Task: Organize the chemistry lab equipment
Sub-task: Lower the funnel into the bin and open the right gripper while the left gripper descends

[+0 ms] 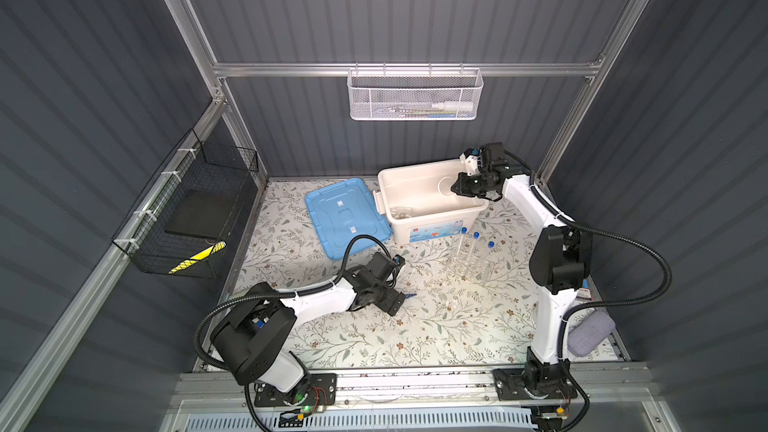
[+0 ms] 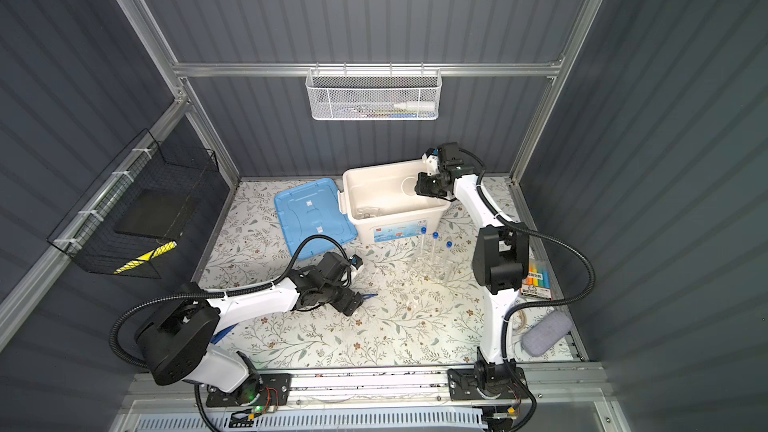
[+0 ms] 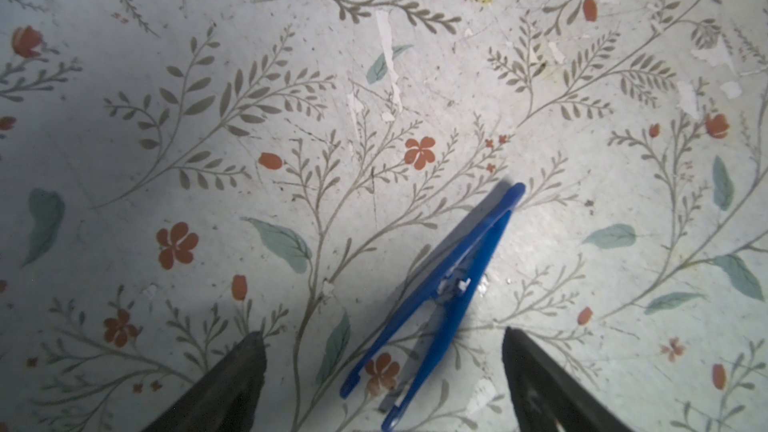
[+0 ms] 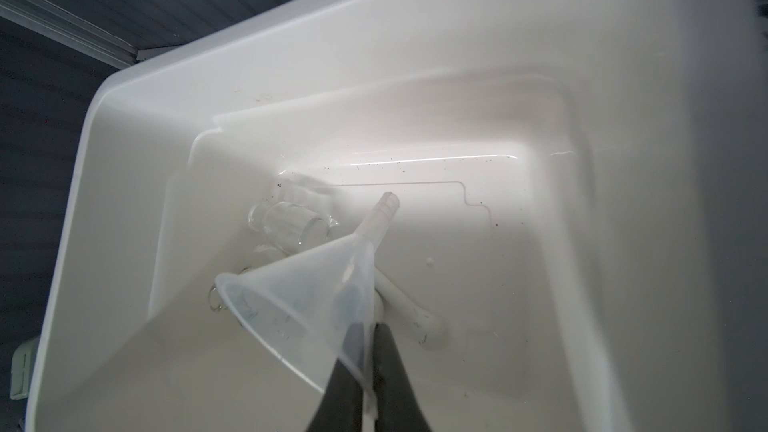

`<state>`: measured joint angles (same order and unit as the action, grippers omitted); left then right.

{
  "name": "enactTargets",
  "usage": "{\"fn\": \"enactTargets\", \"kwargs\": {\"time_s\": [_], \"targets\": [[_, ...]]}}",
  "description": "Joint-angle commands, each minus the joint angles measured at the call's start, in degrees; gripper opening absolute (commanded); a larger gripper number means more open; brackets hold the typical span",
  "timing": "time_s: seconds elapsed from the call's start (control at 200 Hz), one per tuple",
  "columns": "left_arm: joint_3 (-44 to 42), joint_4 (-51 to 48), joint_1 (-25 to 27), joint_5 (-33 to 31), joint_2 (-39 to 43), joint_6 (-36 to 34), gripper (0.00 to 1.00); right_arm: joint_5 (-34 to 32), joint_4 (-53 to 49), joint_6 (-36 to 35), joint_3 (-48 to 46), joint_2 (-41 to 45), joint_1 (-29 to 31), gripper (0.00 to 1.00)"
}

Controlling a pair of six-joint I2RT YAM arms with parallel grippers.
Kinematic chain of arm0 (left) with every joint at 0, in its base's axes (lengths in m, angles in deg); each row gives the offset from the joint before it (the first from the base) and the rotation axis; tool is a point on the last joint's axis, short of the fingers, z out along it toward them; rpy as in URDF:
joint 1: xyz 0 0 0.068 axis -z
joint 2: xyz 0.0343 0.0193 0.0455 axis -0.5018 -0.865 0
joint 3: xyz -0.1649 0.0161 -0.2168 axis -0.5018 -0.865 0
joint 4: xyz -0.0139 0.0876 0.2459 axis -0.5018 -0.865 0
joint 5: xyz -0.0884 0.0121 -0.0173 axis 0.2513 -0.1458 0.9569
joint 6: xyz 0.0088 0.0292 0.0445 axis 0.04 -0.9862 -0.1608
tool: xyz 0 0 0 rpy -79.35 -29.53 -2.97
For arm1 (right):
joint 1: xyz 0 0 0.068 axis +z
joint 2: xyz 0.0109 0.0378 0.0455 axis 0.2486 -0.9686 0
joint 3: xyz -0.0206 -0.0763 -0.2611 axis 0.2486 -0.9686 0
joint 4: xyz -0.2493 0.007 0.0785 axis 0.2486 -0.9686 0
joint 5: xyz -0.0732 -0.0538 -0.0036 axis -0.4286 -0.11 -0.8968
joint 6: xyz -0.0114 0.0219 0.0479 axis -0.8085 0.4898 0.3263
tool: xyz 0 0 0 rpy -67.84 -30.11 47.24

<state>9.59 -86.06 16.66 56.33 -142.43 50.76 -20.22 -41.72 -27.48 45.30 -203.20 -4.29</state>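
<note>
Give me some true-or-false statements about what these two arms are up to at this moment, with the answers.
1. The right gripper grips a clear funnel above the open white bin. True.
2. The left gripper has the blue tweezers clamped. False: its jaws are open, and the tweezers lie on the table between them.
3. The blue lid covers the bin. False: it lies on the table beside the bin.
4. Three blue-capped test tubes stand in a clear rack. True.
5. The bin is empty. False: glass vessels and a white pestle lie inside.
</note>
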Motion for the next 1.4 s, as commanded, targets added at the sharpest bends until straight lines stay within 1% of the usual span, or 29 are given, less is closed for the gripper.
{"fn": "enactTargets", "kwargs": {"time_s": [0.0, 0.355, 0.65, 0.86, 1.05, 1.391], "targets": [[1.9, -1.7, 0.3, -0.6, -1.1, -0.2, 0.90, 0.0, -2.7, 1.7, 2.6, -1.6, 0.2, 0.08], [2.8, -3.2, 0.5, -1.7, -1.5, 0.6, 0.88, -0.2, -4.6, 3.2, 6.5, -6.1, 0.8, 0.09], [4.2, -5.5, 0.9, -1.9, -2.6, 1.8, 0.84, 1.2, -6.4, 4.4, 9.8, -10.1, 0.8, 0.09], [4.8, -5.7, 1.3, -1.9, -3.6, 2.6, 0.83, 0.3, -6.5, 4.9, 10.8, -11.5, 1.3, 0.09], [6.0, -7.8, 2.1, -2.1, -5.4, 2.3, 0.81, -0.1, -7.5, 5.3, 13.2, -13.5, 2.1, 0.10], [6.5, -7.9, 2.5, -2.7, -6.2, 2.6, 0.80, -1.3, -6.9, 6.6, 13.3, -14.8, 2.1, 0.12]]}}
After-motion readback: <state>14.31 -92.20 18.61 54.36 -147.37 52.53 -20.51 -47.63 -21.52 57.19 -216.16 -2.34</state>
